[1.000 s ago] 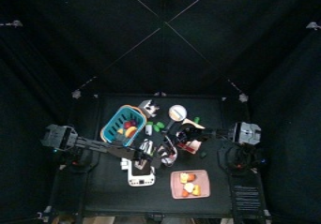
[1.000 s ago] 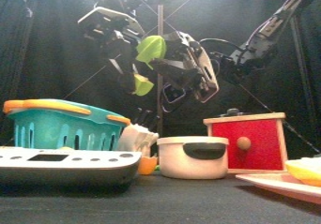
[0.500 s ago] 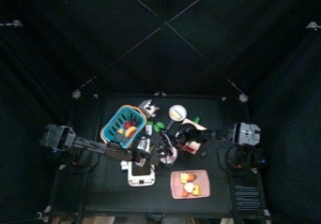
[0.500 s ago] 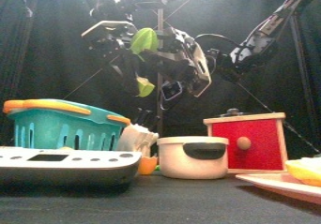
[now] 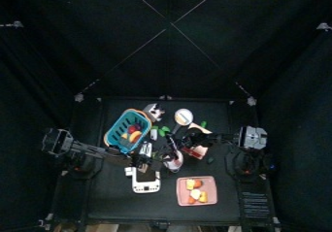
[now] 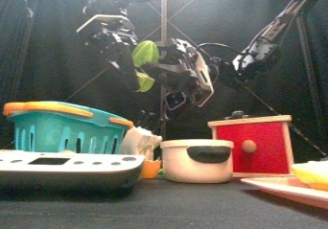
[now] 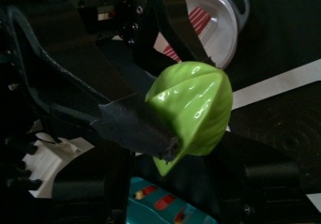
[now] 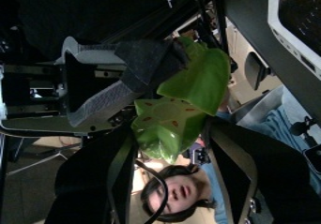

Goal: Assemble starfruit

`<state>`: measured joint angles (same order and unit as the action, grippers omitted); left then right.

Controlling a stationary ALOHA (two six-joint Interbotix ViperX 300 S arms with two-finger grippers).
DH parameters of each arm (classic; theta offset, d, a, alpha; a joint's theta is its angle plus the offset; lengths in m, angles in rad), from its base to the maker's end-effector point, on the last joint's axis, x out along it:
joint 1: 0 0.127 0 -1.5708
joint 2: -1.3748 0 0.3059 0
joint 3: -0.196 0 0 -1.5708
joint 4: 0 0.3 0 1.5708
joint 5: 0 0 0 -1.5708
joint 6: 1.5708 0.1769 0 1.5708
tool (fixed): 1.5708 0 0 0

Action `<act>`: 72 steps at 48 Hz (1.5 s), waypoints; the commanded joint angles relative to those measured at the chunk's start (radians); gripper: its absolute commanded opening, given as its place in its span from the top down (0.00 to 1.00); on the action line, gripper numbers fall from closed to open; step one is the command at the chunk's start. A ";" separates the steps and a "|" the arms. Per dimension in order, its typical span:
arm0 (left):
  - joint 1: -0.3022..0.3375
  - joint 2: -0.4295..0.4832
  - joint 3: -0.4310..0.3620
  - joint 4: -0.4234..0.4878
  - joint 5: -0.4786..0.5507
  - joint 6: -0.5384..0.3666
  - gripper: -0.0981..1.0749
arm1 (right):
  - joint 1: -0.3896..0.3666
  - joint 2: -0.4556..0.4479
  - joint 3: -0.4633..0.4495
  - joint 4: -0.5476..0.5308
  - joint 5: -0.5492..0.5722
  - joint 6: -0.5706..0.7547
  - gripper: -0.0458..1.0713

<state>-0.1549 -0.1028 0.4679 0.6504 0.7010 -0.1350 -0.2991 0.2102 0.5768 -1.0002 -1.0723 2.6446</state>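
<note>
Yellow, orange and white toy food pieces (image 5: 195,187) lie on a plate (image 6: 285,187) at the table's front right; in the front view they (image 6: 316,173) show at the right edge. Both grippers hang above the table's middle. My left gripper (image 6: 128,53) is shut on a green toy piece (image 7: 191,106), which has a grey finger pad (image 7: 126,125) pressed to it. My right gripper (image 6: 170,75) is shut on a second green piece (image 8: 166,125). The two green pieces (image 6: 145,65) touch each other in the air.
A blue basket (image 6: 64,127) stands at the left, with a white flat device (image 6: 64,168) in front of it. A white pot (image 6: 197,159) and a red box (image 6: 252,147) stand under the grippers. A person shows past the curtains in the right wrist view.
The two green pieces were apart, one above the other, and now meet. Both grippers shifted slightly while keeping their holds.
</note>
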 commanded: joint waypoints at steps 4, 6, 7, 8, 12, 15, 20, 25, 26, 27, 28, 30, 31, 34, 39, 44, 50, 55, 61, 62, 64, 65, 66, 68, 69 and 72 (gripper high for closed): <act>0.006 -0.023 -0.017 0.014 -0.009 -0.003 0.32 | 0.008 -0.011 -0.025 0.003 -0.003 0.002 0.39; 0.006 -0.023 -0.017 0.017 -0.008 -0.003 0.32 | 0.009 -0.009 -0.026 0.003 -0.003 0.003 0.39; 0.006 -0.023 -0.015 0.020 -0.008 -0.003 0.32 | 0.009 -0.008 -0.026 0.005 -0.003 0.005 0.39; 0.006 -0.023 -0.015 0.020 -0.009 -0.003 0.32 | 0.009 -0.006 -0.026 0.003 -0.003 0.006 0.39; 0.006 -0.023 -0.014 0.028 -0.008 -0.003 0.32 | 0.011 -0.003 -0.021 0.003 -0.003 0.012 0.39; 0.006 -0.023 -0.014 0.029 -0.008 -0.003 0.32 | 0.011 -0.003 -0.018 0.005 -0.003 0.015 0.39; 0.006 -0.025 -0.012 0.029 -0.008 -0.003 0.32 | 0.012 -0.003 -0.017 0.003 -0.003 0.015 0.39; 0.006 -0.023 -0.008 0.037 -0.009 -0.003 0.32 | 0.017 -0.002 -0.014 0.005 -0.003 0.017 0.39; 0.008 -0.023 -0.006 0.041 -0.008 -0.003 0.32 | 0.018 -0.003 -0.012 0.005 -0.003 0.017 0.39; 0.008 -0.023 -0.005 0.046 -0.008 -0.003 0.32 | 0.018 -0.003 -0.012 0.005 -0.003 0.017 0.39; 0.006 -0.023 -0.003 0.049 -0.008 -0.003 0.32 | 0.018 -0.003 -0.012 0.005 -0.003 0.017 0.39; 0.008 -0.023 -0.002 0.052 -0.008 -0.003 0.32 | 0.020 -0.002 -0.012 0.005 -0.003 0.018 0.39; 0.008 -0.025 -0.002 0.055 -0.008 -0.003 0.32 | 0.020 0.000 -0.011 0.005 -0.003 0.018 0.39; 0.006 -0.025 -0.002 0.057 -0.008 -0.003 0.32 | 0.018 0.005 -0.011 0.005 -0.003 0.018 0.39; 0.002 -0.025 -0.002 0.069 -0.008 -0.003 0.32 | 0.020 0.011 -0.008 0.011 -0.003 0.018 0.39; 0.000 -0.025 -0.002 0.098 -0.009 -0.006 0.32 | 0.021 0.020 -0.017 0.015 -0.003 0.018 0.39; -0.002 -0.025 0.000 0.120 -0.009 -0.014 0.32 | 0.025 0.029 -0.017 0.015 -0.003 0.018 0.39; -0.005 -0.025 -0.002 0.138 -0.009 -0.034 0.32 | 0.021 0.037 -0.014 0.015 -0.002 0.018 0.39; -0.014 -0.025 0.002 0.186 -0.009 -0.072 0.31 | 0.021 0.043 -0.015 0.017 -0.002 0.018 0.39; -0.015 -0.025 0.003 0.195 -0.008 -0.077 0.31 | 0.021 0.043 -0.014 0.017 -0.003 0.018 0.39; -0.020 -0.025 0.005 0.212 -0.008 -0.086 0.31 | 0.021 0.044 -0.011 0.017 -0.002 0.020 0.39; -0.021 -0.026 0.005 0.219 -0.006 -0.091 0.31 | 0.021 0.046 -0.009 0.018 -0.002 0.020 0.39; -0.025 -0.025 0.005 0.227 -0.005 -0.095 0.31 | 0.021 0.048 -0.008 0.018 -0.002 0.020 0.39; -0.026 -0.025 0.005 0.242 -0.002 -0.104 0.31 | 0.020 0.049 -0.005 0.023 0.000 0.020 0.39; -0.029 -0.025 0.005 0.249 0.000 -0.109 0.31 | 0.020 0.049 -0.002 0.026 0.000 0.020 0.39; -0.035 -0.028 0.009 0.275 0.003 -0.123 0.31 | 0.020 0.051 0.006 0.043 0.003 0.020 0.39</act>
<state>-0.1933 -0.1028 0.5001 0.8713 0.7041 -0.2393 -0.2961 0.2623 0.5783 -0.9664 -1.0799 2.6645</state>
